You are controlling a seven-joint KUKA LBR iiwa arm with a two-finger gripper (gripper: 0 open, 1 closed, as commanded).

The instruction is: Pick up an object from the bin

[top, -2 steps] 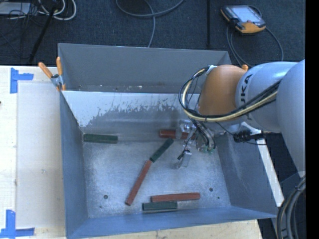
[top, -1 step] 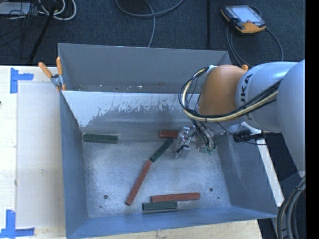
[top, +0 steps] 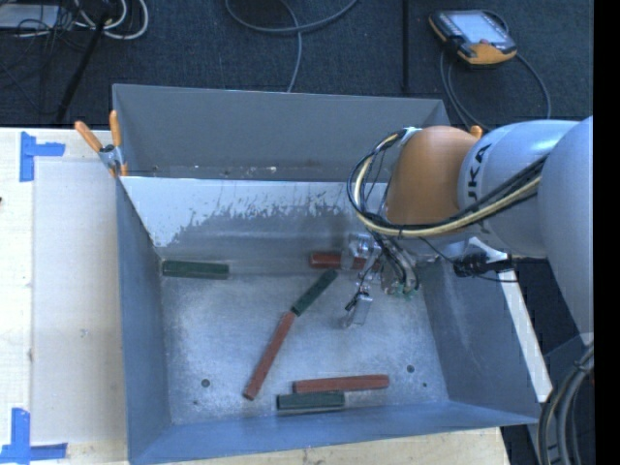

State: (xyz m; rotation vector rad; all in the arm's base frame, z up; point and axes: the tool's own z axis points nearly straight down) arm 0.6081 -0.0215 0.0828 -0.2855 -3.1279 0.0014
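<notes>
So the arm [top: 528,187] comes in over the right rim of the grey bin [top: 140,318], with the orange cover [top: 431,174] on its wrist and a loop of cables [top: 366,190] around that. The jaws hang low over the bin floor, right of centre and toward the back wall. Honestly I can't tell whether they're spread or pressed together, since from up here they're just a small tangle of metal.

The closest thing is the slanted green stick [top: 313,294]. It's dark and thin and lies on a diagonal, with its upper end just left of the jaws, near them but apparently not touching. Right behind it, at the foot of the back wall, sits the short red-brown stick [top: 325,259], its right end tucked in by the wrist hardware.

The other pieces are spread around:
- The long red-brown stick [top: 268,355] runs diagonally from mid-bin toward the front-left corner, its top end just beside the slanted one's lower end.
- The left green stick [top: 196,270] lies flat near the left wall, toward the back.
- The front red-brown stick [top: 341,385] and the front green stick [top: 310,401] lie side by side along the front edge, the green one closer to it.
</notes>
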